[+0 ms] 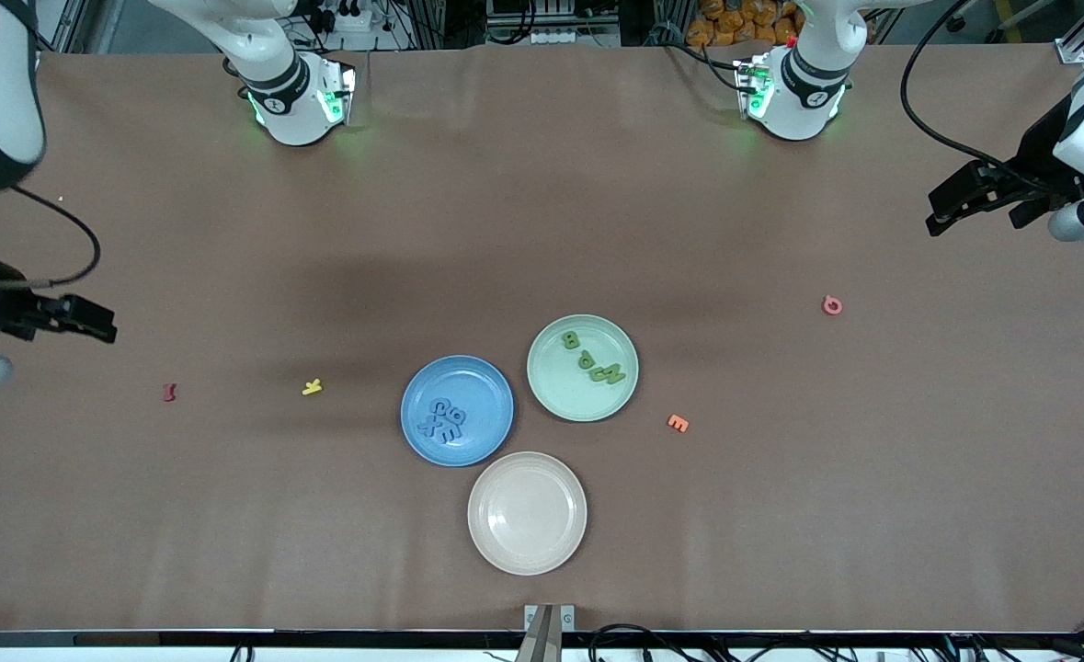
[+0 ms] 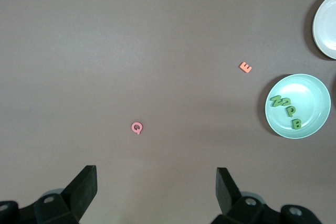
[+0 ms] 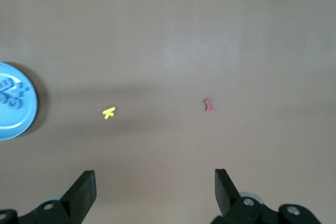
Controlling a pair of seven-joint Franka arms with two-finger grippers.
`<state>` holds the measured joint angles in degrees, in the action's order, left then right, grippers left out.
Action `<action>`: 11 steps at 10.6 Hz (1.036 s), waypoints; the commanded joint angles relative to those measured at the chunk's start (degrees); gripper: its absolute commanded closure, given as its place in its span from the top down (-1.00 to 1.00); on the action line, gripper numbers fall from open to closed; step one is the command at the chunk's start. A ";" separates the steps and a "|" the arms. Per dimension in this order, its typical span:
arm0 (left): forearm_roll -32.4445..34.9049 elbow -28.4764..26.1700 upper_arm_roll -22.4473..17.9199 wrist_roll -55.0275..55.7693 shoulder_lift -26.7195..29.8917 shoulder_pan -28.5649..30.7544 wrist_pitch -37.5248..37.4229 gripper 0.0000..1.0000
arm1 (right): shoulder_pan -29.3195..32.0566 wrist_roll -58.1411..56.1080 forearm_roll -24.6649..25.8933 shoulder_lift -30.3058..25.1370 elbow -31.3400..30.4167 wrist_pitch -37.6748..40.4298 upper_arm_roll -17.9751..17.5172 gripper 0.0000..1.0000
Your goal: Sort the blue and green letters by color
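Several blue letters [image 1: 443,419] lie in a cluster on the blue plate [image 1: 482,375], which also shows in the right wrist view as the blue plate [image 3: 23,116] with blue letters [image 3: 11,94]. Several green letters [image 1: 594,360] lie on the green plate [image 1: 555,386]; the left wrist view shows the same green letters [image 2: 286,109] on the green plate [image 2: 310,93]. My left gripper [image 1: 941,211] hangs open and empty over the table's left-arm end. My right gripper [image 1: 96,322] hangs open and empty over the right-arm end. My left arm waits and my right arm moves high, away from the plates.
A white plate [image 1: 505,542] sits bare, nearer the front camera than the other two plates. Loose on the brown table lie an orange E [image 1: 678,423], a pink character [image 1: 832,305], a yellow K [image 1: 312,387] and a dark red character [image 1: 169,393].
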<state>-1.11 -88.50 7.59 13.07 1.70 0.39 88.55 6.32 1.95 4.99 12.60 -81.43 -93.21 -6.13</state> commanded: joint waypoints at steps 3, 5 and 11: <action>1.11 0.87 0.06 -1.21 -0.21 -0.13 -0.14 1.00 | 0.19 0.95 -3.14 -12.94 -6.98 2.51 -0.12 1.00; 1.11 0.87 0.06 -1.21 -0.29 0.05 -0.05 1.00 | -0.77 1.39 -3.75 -12.87 -7.34 0.85 0.50 1.00; 1.55 0.79 0.15 -1.12 -0.29 -0.30 0.65 1.00 | -6.06 4.99 -3.67 -12.34 -10.68 -6.45 4.90 1.00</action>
<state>-1.07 -88.44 7.60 13.07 1.66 0.30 88.72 0.36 6.10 2.18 1.04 -91.21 -98.44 -1.64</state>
